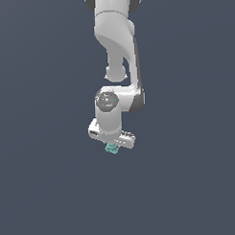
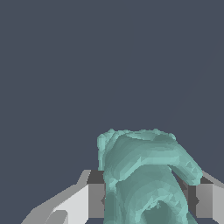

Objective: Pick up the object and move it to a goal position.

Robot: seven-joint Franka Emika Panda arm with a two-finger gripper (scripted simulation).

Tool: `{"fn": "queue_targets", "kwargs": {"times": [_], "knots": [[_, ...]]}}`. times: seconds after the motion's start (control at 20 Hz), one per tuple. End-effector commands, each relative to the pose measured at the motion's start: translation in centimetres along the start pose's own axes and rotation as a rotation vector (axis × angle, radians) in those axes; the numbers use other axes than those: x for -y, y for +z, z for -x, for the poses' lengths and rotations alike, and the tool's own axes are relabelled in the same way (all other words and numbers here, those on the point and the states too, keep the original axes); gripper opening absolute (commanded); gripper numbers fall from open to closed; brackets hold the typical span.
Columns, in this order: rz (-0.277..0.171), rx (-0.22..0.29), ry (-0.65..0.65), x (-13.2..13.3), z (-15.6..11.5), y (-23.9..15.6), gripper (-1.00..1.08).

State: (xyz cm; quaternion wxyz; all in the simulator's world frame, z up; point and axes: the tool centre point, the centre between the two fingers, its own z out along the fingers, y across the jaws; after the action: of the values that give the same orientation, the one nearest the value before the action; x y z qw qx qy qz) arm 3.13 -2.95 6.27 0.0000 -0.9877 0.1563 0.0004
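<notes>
**Teal object held in the claw**

I see the object (image 2: 140,175), a lumpy teal-green piece with a mottled, faceted surface, sitting between the two fingers (image 2: 94,200) of the claw (image 2: 146,201). In the wrist view it fills the gap from one finger pad to the other, with its upper lobes bulging out past the fingertips. The pads press against its sides, so I read the claw as clamped on it.

From the exterior view the object (image 1: 111,148) shows only as a small teal speck poking out just beneath the claw (image 1: 113,144), far smaller than the white hand above it. The arm (image 1: 118,47) reaches down from the top of the view, wrist pointing downward. Around it I see only a plain dark grey-blue surface.
</notes>
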Motion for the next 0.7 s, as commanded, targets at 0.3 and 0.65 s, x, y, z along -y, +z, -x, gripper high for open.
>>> {"fn": "queue_targets", "kwargs": {"times": [0.3, 0.65], "knots": [[-0.001, -0.001, 0.001, -7.2, 2.8, -3.5, -1.0], [-0.001, -0.001, 0.001, -12.7, 4.8, -6.2, -1.0]]}}
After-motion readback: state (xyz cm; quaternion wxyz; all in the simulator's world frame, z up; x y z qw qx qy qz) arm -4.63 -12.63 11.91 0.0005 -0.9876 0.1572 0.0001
